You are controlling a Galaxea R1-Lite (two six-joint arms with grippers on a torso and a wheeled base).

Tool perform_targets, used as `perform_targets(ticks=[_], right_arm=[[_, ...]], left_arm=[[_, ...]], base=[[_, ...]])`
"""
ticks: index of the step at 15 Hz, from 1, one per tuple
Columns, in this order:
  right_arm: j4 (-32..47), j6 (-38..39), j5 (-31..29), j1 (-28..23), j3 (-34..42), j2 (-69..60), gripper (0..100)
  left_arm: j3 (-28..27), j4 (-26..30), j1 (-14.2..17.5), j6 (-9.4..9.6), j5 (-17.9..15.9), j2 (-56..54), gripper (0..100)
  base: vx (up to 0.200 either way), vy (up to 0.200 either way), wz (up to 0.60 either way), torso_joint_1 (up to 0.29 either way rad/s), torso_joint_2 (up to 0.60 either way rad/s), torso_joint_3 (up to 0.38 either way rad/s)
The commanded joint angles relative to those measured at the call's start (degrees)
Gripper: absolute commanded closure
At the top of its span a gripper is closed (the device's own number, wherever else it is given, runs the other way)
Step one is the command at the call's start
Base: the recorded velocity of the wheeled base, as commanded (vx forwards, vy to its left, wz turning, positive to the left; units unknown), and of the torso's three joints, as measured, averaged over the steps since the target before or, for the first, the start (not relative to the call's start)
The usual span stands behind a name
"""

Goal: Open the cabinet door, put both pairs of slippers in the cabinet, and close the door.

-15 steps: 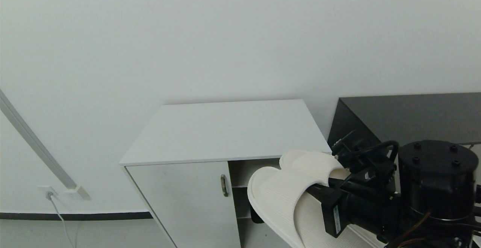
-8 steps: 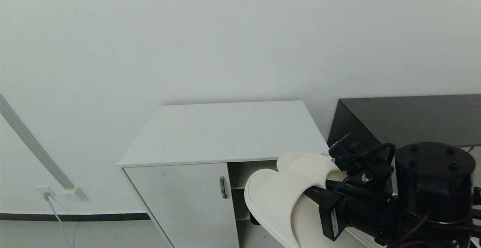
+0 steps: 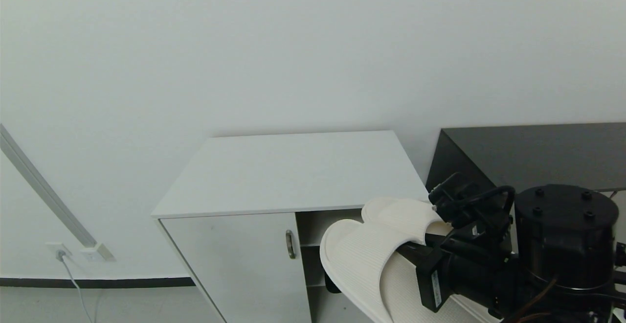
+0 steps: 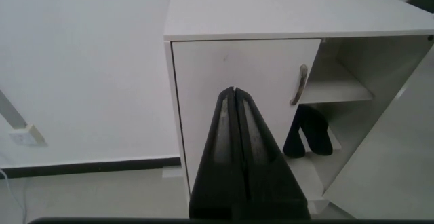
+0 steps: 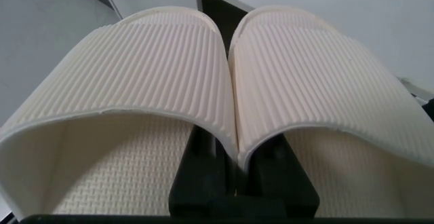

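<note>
The white cabinet [image 3: 293, 171] has its left door [image 3: 234, 264] closed, while its right half stands open and shows shelves [image 4: 336, 91]. A pair of dark slippers [image 4: 308, 132] stands inside on a lower shelf. My right gripper [image 5: 234, 163] is shut on a pair of white ribbed slippers [image 3: 371, 244], one finger inside each. It holds them toes-forward just in front of the open half. My left gripper [image 4: 234, 95] is shut on nothing and hangs before the closed door, short of the handle [image 4: 298, 85].
A black cabinet top [image 3: 538, 151] adjoins the white cabinet on the right. At the lower left, a wall socket with a cable [image 3: 62, 253] and a slanted rail [image 3: 44, 186] sit on the wall. Bare floor [image 4: 102, 197] lies before the cabinet's left side.
The whole head picture shifted slightly left and down. The right gripper and the white slippers stay almost where they were, before the open half.
</note>
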State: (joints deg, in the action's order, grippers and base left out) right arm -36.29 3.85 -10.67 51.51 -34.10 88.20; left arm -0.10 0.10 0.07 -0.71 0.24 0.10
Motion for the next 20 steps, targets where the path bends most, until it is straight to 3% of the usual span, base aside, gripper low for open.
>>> perform_targets(ticks=[1, 20], right_arm=[[-0.01, -0.07, 0.03, 0.00, 0.35, 0.04, 100], [-1.24, -0.69, -0.41, 0.61, 1.14, -0.04, 100]], left_arm=[[0.01, -0.01, 0.01, 0.00, 0.02, -0.01, 100], [0.01, -0.01, 0.01, -0.08, 0.02, -0.01, 100]], base=[[0.000, 0.000, 0.00, 0.000, 0.00, 0.000], [0.000, 0.000, 0.03, 0.000, 0.00, 0.000]])
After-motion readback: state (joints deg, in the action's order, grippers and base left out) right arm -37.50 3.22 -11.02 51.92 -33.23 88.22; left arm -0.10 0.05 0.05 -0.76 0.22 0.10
